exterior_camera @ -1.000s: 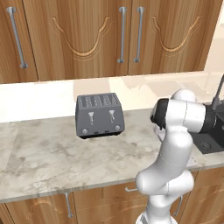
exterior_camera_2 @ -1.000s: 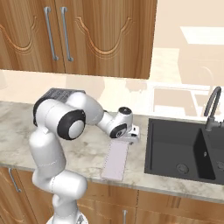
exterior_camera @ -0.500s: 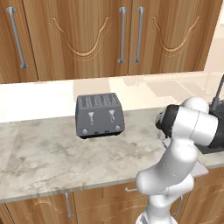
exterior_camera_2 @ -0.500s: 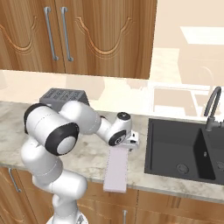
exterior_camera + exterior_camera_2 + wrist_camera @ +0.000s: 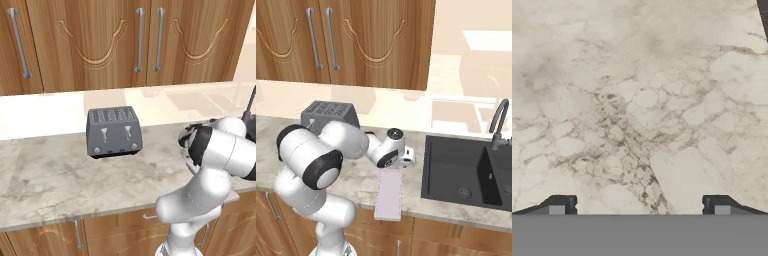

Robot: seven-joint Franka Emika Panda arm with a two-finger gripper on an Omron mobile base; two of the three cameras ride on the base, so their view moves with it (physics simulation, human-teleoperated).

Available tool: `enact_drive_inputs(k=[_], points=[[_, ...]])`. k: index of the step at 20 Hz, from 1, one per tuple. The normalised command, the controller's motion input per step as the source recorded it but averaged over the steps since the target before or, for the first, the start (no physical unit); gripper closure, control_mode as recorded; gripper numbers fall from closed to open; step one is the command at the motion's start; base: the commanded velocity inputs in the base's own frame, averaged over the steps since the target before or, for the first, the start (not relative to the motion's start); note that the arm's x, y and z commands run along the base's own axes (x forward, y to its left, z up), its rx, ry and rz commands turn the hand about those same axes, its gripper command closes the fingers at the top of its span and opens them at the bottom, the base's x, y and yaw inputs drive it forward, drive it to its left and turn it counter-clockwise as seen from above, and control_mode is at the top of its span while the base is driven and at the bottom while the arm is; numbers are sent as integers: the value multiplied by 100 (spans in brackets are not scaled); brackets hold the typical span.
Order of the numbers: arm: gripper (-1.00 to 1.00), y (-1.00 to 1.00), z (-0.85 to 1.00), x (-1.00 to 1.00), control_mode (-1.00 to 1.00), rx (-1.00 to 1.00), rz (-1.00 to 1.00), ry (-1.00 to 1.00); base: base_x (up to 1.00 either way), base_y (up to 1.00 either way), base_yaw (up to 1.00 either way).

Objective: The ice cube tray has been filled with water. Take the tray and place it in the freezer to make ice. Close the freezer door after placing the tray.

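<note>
The ice cube tray (image 5: 388,196), long and pale lilac, lies on the marble counter with its near end over the front edge. My gripper (image 5: 404,161) hangs just past the tray's far end, toward the sink. In the hand view the fingertips (image 5: 562,205) stand wide apart, open, with bare marble between them and no tray in sight. My arm's bulky white links (image 5: 220,150) rise in front of that spot in the left base view. The freezer and its door are out of view.
A dark grey four-slot toaster (image 5: 114,132) (image 5: 328,112) stands at the back of the counter, left of the arm. A black sink (image 5: 466,172) with a faucet (image 5: 498,122) lies right of the tray. Wooden wall cabinets (image 5: 145,40) hang above.
The arm's elbow has swung down and forward, and the hand has dropped a little toward the counter. The tray has slid toward the front and the jaws stay open.
</note>
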Motion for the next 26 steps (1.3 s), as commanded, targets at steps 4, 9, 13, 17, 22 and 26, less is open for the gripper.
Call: enact_drive_inputs(k=[4,9,13,17,22,26], points=[[-100,0,55,0,-100,0,0,-10,0,0,0],[-100,-4,60,-33,-100,0,-4,-6,0,0,0],[-100,-7,52,-49,-100,0,-14,1,0,0,0],[-100,-1,39,-76,-100,4,-37,13,0,0,0],[-100,-19,27,-85,-100,19,-48,18,0,0,0],[-100,-16,6,-88,-100,23,-42,1,0,0,0]])
